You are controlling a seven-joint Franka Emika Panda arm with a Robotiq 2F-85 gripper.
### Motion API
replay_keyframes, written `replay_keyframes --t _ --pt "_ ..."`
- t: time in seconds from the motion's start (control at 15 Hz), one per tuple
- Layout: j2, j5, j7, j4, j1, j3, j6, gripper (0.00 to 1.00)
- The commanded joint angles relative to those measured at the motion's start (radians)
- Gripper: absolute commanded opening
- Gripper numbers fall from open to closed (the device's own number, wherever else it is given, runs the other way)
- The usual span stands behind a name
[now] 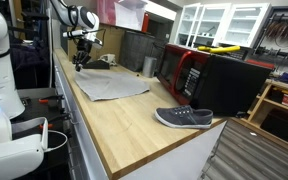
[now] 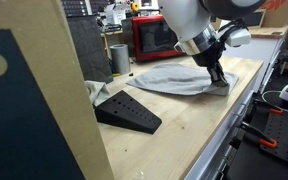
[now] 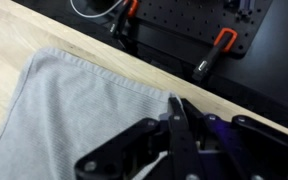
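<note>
A grey cloth (image 1: 109, 85) lies spread flat on the wooden countertop (image 1: 134, 125); it also shows in an exterior view (image 2: 174, 78) and in the wrist view (image 3: 74, 110). My gripper (image 3: 174, 100) is down at the cloth's corner by the counter's edge. Its fingers are closed together and pinch the tip of that corner. In both exterior views the gripper (image 1: 80, 62) (image 2: 216, 76) stands tilted over this corner, close to the counter surface. The rest of the cloth lies loose and unfolded.
A dark shoe (image 1: 184, 118) (image 2: 129, 110) lies on the counter to the right of the cloth. A red and black microwave (image 1: 199, 75) (image 2: 154, 38) and a metal cup (image 2: 119, 57) stand at the back. Orange-handled clamps (image 3: 212, 55) lie below the counter's edge.
</note>
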Motion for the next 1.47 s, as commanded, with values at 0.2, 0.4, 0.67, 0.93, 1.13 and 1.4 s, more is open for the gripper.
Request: replay_keyframes --t 0.2,0.4,0.67,0.93,1.13,1.4 --pt "-0.059 -0.134 -0.297 0.077 -0.046 -0.043 -0.257 0.02" --pt "-0.037 -0.225 -0.376 0.132 -0.060 -0.055 -0.324 0.02" --pt "0.022 -0.342 -0.477 0.225 -0.060 -0.055 -0.385 0.02" --pt "0.080 -0.454 -0.575 0.300 -0.048 -0.040 -0.417 0.02" --pt "0.120 -0.531 -0.666 0.341 -0.032 -0.024 -0.427 0.02" --pt "0.153 -0.625 -0.794 0.370 -0.014 0.003 -0.419 0.02"
